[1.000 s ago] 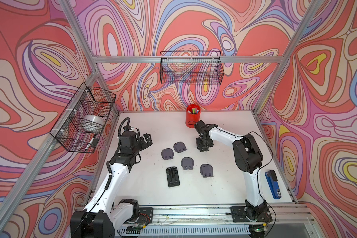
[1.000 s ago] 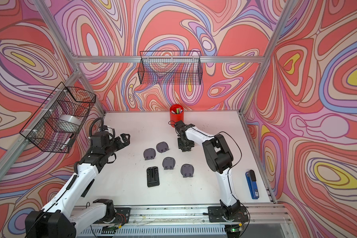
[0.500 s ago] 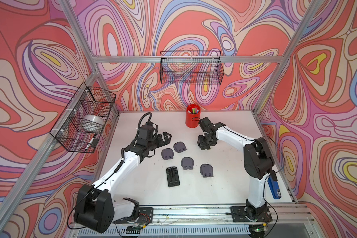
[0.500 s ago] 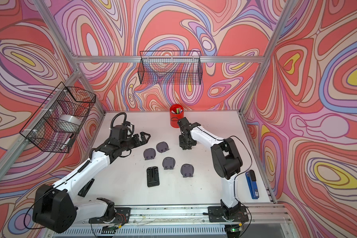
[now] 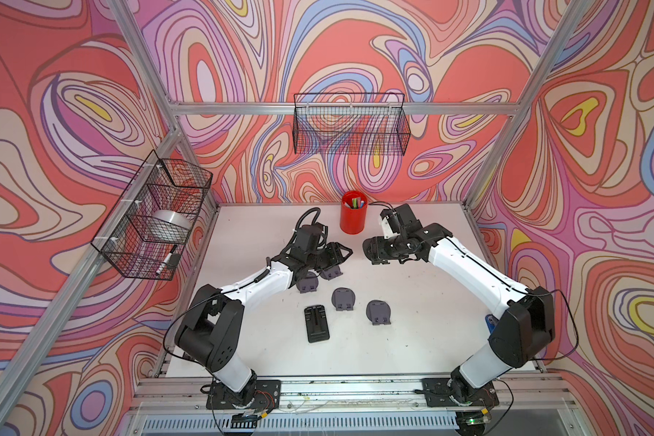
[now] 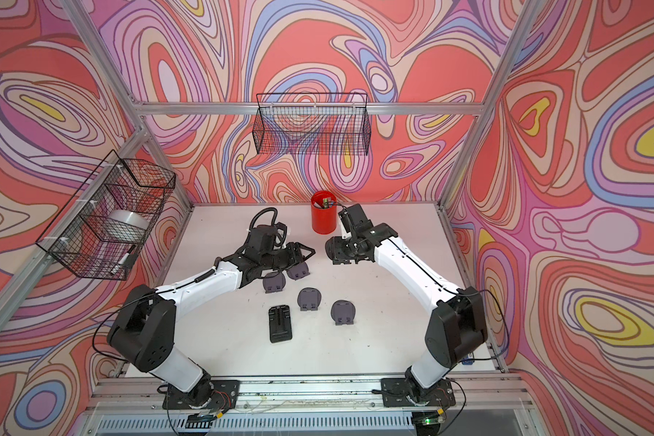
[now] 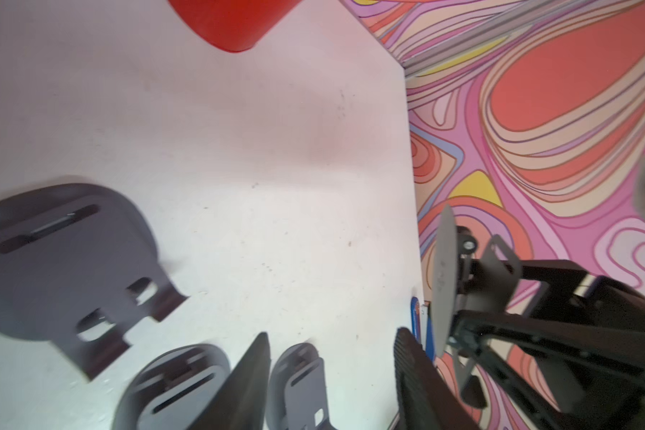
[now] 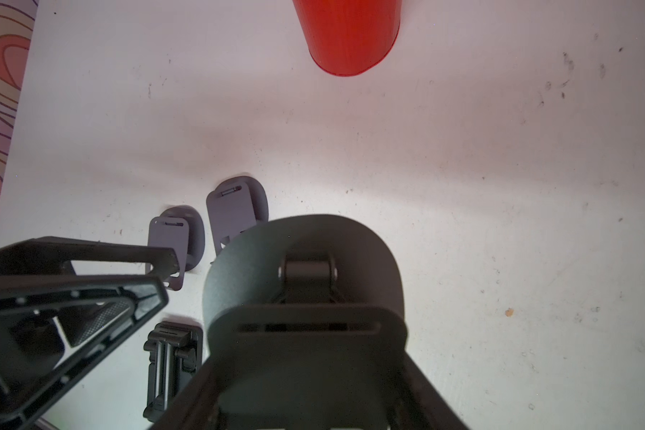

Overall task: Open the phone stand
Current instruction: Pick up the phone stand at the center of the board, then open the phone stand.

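the right fingers [image 8: 209, 394] are clamped on the dark phone stand [image 8: 302, 257], pinching its flat plate from both sides while its round base faces away from the wrist. in both top views the right gripper [image 5: 384, 251] holds the stand [image 5: 369, 251] off the tabletop [image 5: 412, 332], just beside the red cup [image 5: 353, 219] of pens. the left fingers [image 7: 250, 379] stand partly spread with nothing between them. the left gripper [image 5: 340, 253] hangs close to the held stand, tips pointing at it but apart from it, above a grey stand [image 5: 332, 271] lying flat.

three more grey stands [image 5: 343, 299] and one black folded stand [image 5: 316, 324] lie on the white, scuffed tabletop between the two arms. a blue thing [image 5: 489, 321] peeks out behind the right arm's elbow.

the walls carry red, pink and lilac swirls on an aluminium frame. an empty-looking wire basket [image 5: 350, 124] hangs on the back wall, and another wire basket [image 5: 155, 215] on the side wall holds a silvery roll and a marker.
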